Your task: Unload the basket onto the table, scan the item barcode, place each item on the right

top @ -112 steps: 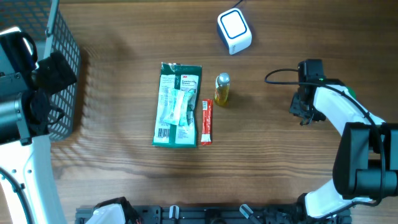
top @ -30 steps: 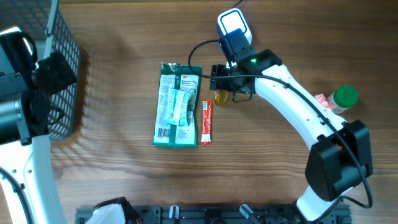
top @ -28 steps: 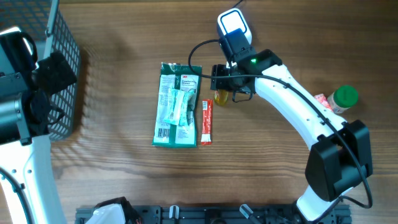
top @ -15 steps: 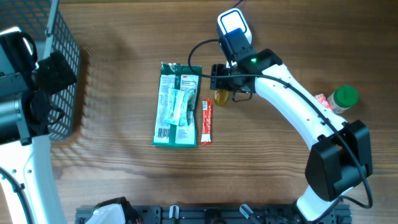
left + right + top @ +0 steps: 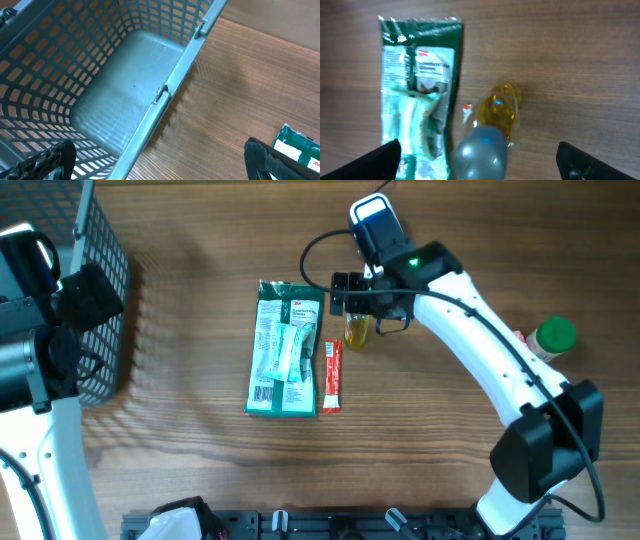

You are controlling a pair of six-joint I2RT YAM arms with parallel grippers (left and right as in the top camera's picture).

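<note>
The yellow bottle [image 5: 357,330], silver-capped, stood mid-desk [image 5: 200,450]; a green packet [image 5: 286,348] lay at its nine o'clock, a red sachet [image 5: 332,376] at seven. The right fingers [image 5: 382,159] hung spread above it, untouching. The left fingers [image 5: 47,160] were spread over the basket [image 5: 165,95].

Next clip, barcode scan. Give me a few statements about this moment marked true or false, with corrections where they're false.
1. The right gripper is shut on the yellow bottle. False: its jaws stand open on either side of the bottle, clear of it.
2. The basket holds nothing in the left wrist view. True.
3. The red sachet lies on top of the green packet. False: it lies on the table beside the packet.
4. A green-lidded jar stands apart from the other items. True.
</note>
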